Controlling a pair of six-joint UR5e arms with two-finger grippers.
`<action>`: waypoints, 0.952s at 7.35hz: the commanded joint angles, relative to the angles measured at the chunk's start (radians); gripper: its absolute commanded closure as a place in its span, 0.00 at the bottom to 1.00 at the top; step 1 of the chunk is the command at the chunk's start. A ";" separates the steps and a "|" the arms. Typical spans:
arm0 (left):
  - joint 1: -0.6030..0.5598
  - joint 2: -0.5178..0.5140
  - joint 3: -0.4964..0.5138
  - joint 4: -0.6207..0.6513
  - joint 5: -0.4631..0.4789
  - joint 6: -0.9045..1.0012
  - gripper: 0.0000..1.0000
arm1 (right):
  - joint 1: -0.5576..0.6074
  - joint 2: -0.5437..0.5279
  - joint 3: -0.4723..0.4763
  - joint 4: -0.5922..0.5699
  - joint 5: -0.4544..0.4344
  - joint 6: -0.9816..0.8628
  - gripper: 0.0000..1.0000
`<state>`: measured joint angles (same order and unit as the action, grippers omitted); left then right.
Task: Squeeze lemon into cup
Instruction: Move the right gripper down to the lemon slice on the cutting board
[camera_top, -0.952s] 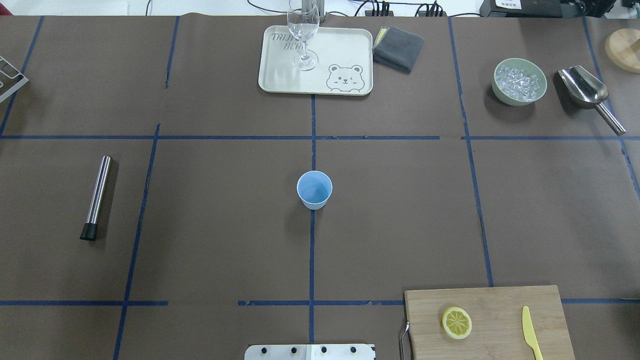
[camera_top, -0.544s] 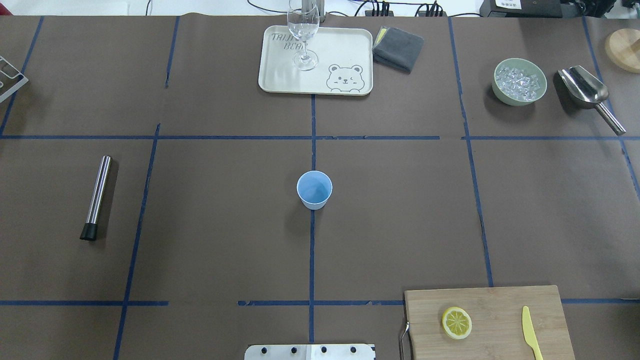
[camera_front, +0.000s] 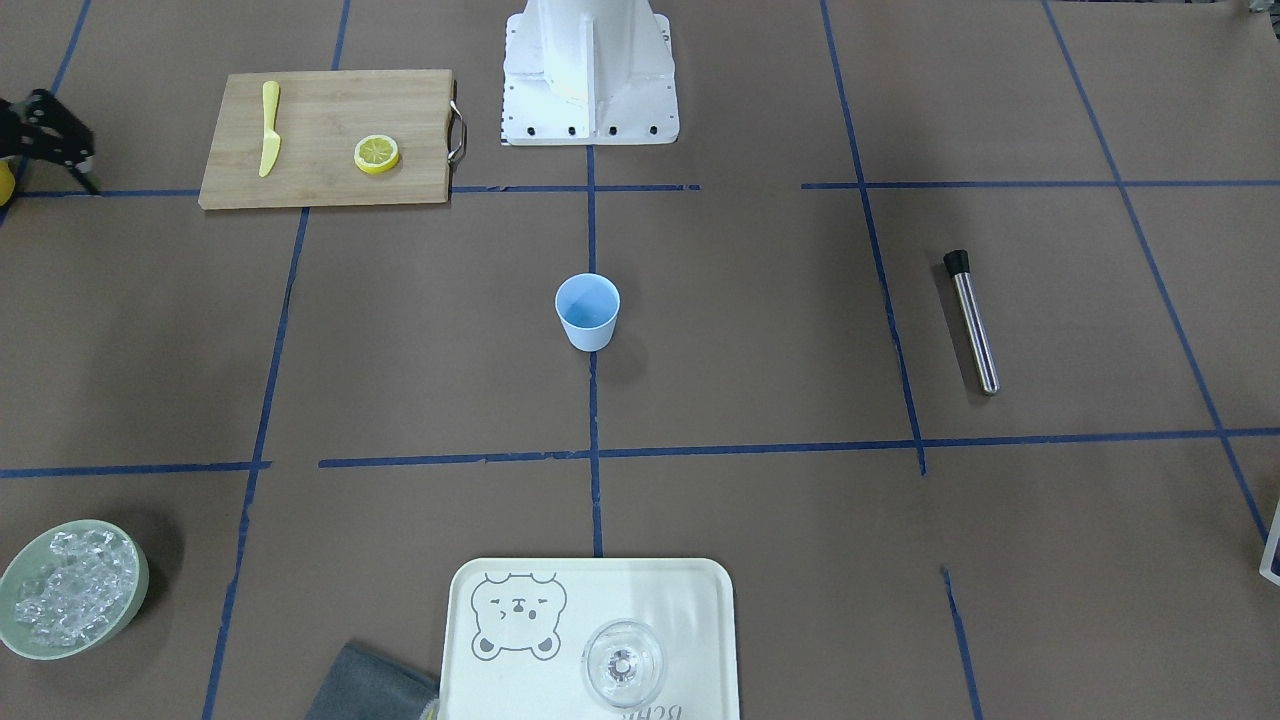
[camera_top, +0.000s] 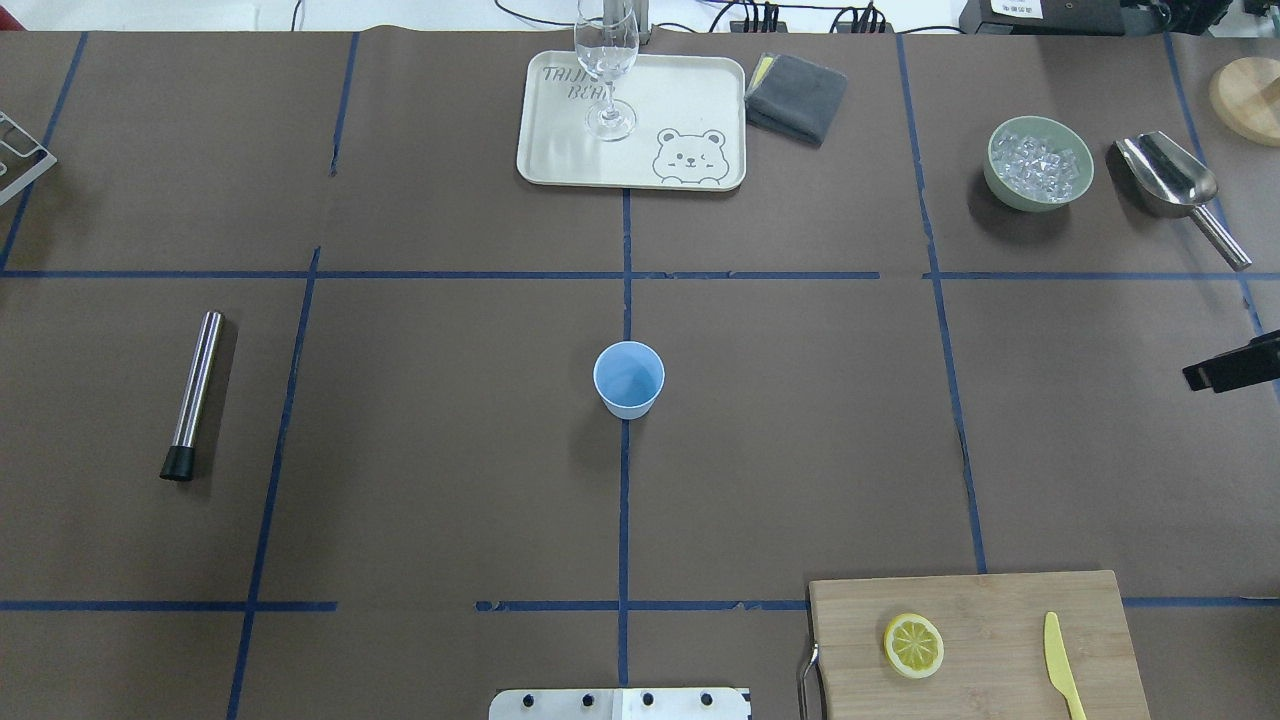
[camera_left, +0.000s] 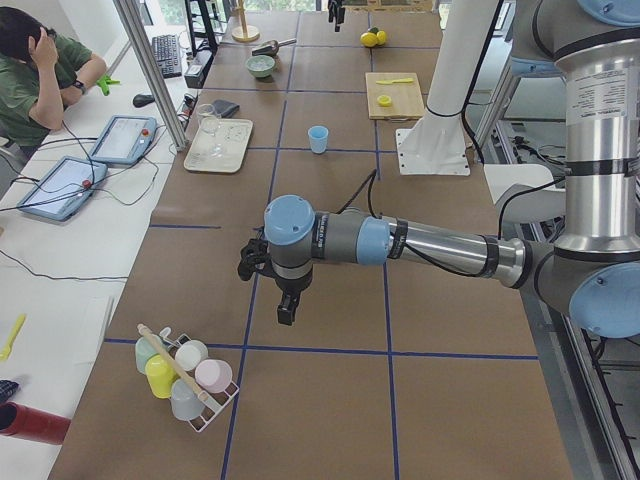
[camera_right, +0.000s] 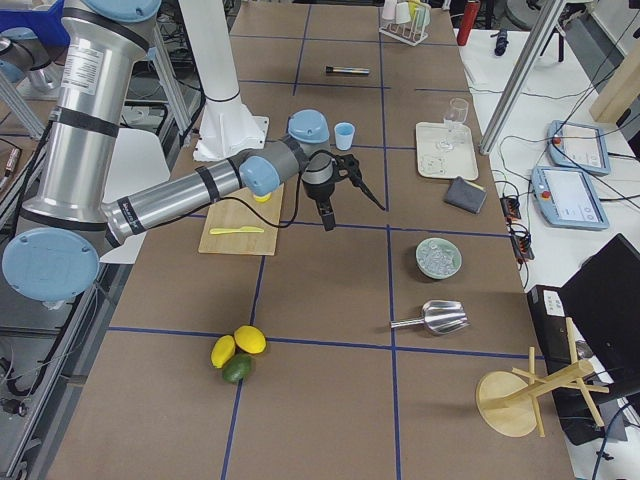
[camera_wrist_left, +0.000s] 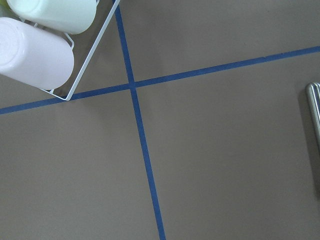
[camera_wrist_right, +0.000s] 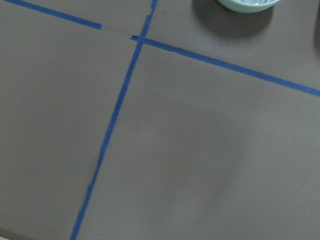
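Right end effector (camera_right: 355, 212) hangs above the worktop (camera_top: 800, 450), fingers spread wide, holding nothing; left end effector (camera_left: 266, 292) appears only in a side view, open and holding nothing. The lemon (camera_top: 913, 645) lies flat on the cutting board (camera_top: 1000, 600), left of the right end effector and nearer the robot base; the cup (camera_top: 629, 379) stands upright between both end effectors, well apart from each.
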<state>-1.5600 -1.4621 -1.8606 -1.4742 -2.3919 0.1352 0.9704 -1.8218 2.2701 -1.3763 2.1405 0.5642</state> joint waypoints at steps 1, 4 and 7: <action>0.000 -0.001 -0.003 0.000 -0.001 -0.002 0.00 | -0.259 -0.001 0.121 0.000 -0.143 0.353 0.00; 0.000 -0.001 -0.003 0.000 -0.001 -0.002 0.00 | -0.594 0.009 0.138 0.000 -0.411 0.623 0.01; 0.000 0.000 -0.002 0.000 -0.001 0.000 0.00 | -0.826 0.053 0.076 0.019 -0.614 0.778 0.00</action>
<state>-1.5601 -1.4632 -1.8630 -1.4741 -2.3930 0.1337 0.2291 -1.7977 2.3794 -1.3627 1.6030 1.2959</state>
